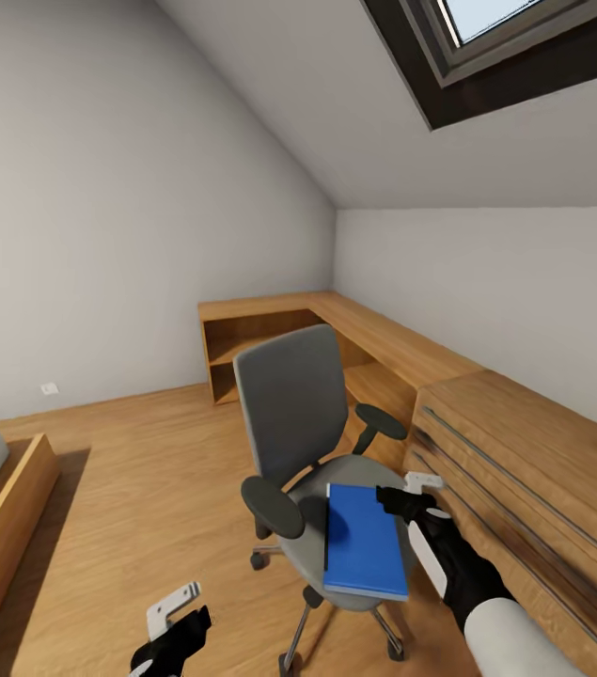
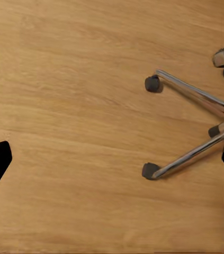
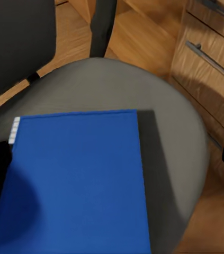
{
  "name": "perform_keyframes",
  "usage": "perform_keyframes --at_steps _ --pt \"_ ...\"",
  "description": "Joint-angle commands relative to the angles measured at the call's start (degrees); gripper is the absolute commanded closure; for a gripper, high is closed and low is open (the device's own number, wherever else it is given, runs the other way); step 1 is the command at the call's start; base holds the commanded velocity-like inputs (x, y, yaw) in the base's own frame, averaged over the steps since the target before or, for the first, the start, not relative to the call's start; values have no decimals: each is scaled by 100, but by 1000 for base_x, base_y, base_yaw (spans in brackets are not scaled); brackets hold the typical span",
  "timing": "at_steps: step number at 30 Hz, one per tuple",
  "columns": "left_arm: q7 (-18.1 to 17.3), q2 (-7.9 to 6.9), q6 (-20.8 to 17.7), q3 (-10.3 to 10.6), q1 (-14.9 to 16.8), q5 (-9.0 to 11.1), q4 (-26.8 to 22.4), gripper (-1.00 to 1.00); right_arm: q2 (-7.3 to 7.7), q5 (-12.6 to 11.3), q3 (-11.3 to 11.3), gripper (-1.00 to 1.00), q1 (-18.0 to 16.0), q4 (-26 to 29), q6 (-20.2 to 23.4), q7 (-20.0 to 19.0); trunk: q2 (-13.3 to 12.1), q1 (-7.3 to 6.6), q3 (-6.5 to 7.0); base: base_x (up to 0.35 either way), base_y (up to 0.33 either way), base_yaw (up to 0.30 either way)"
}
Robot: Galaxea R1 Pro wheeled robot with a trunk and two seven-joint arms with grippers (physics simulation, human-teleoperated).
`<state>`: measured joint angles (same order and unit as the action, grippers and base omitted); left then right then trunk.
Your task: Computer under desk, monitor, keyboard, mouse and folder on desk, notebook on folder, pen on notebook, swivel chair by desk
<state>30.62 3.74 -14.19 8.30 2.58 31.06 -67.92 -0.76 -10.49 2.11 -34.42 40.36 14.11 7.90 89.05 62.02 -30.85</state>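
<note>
Folder (image 1: 366, 543): lying flat on swivel chair (image 1: 290, 395) seat; probably light, stiff, slippery; overhanging six-o'clock edge is offering a pinch. Right gripper (image 1: 411, 489) hovering spread at its one-o'clock corner.

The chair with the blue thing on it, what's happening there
The robot faces the swivel chair, where the blue folder lies flat on the seat. Its right gripper reaches in over the folder's far corner, fingers apart, not gripping it. The left gripper hangs low over the wood floor near the chair's chrome base.
</note>
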Motion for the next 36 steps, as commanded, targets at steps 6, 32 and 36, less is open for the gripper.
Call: perform_keyframes --at_steps 6,32,36 --pt "31 -9 -618 -330 6 158 -515 -100 92 -320 -26 -100 -578 -954 14 -457 246 132 -115 0 0 0" --pt "31 20 -225 -300 5 111 -635 -100 241 -443 -26 -100 -653 -1234 -162 -1195 1288 703 -581 0 0 0" --pt "33 26 -207 -296 6 111 -629 -100 241 -443 -22 -100 -653 -1303 -240 -1194 1449 791 -653 0 0 0"
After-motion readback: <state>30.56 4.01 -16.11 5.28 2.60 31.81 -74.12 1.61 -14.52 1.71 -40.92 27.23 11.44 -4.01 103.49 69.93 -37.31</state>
